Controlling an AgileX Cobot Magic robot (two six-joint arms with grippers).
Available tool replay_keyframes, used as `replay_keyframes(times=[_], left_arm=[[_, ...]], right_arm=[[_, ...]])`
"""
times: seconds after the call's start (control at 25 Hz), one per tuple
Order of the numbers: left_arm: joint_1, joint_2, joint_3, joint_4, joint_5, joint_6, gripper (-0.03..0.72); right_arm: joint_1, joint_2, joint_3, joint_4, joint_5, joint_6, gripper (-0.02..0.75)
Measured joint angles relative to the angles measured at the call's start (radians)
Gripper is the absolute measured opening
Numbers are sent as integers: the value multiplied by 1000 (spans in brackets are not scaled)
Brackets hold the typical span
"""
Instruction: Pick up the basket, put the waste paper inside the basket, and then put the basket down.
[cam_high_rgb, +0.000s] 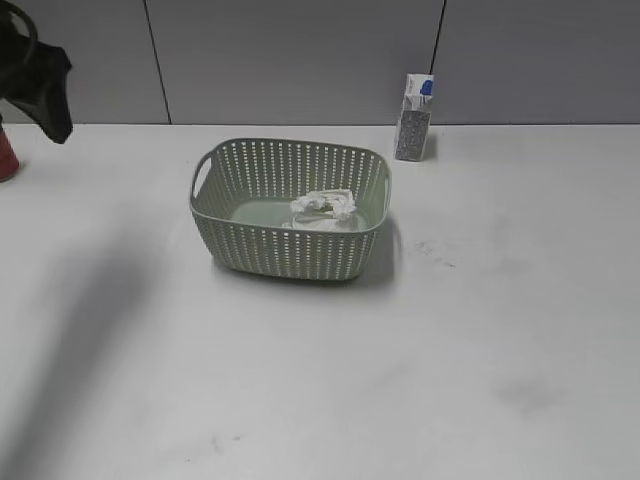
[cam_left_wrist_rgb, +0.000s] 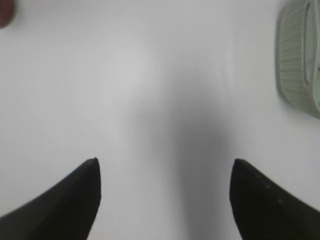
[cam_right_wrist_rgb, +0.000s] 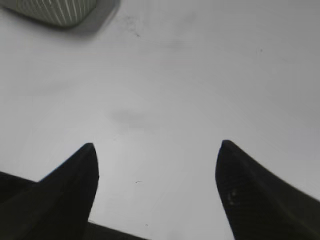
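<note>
The sage-green basket (cam_high_rgb: 290, 210) stands on the white table in the exterior view, with crumpled white waste paper (cam_high_rgb: 324, 206) lying inside on its bottom. Its edge shows at the right of the left wrist view (cam_left_wrist_rgb: 300, 60) and its corner at the top left of the right wrist view (cam_right_wrist_rgb: 55, 12). My left gripper (cam_left_wrist_rgb: 165, 165) is open and empty above bare table, well left of the basket; part of that arm shows at the exterior view's top left (cam_high_rgb: 40, 85). My right gripper (cam_right_wrist_rgb: 156, 147) is open and empty above bare table, away from the basket.
An upright white-grey carton (cam_high_rgb: 415, 117) with a blue mark stands behind the basket near the wall. A red object (cam_high_rgb: 6, 155) sits at the far left edge, also at the top left corner of the left wrist view (cam_left_wrist_rgb: 6, 12). Faint smudges mark the table.
</note>
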Motion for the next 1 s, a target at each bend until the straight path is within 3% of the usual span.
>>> replay_keyframes(times=[0.28,0.48,1.0], left_arm=[[29,-160,6,-1,5,0,579],[29,-330,98,-19,7,2,573],[29,-957,617,-21,-52,3,573]], right_arm=[[0,-131,1,-12,0,25,581],[0,-131,2,-27,0,48,581],[0,-131,2,25,0,52,581]])
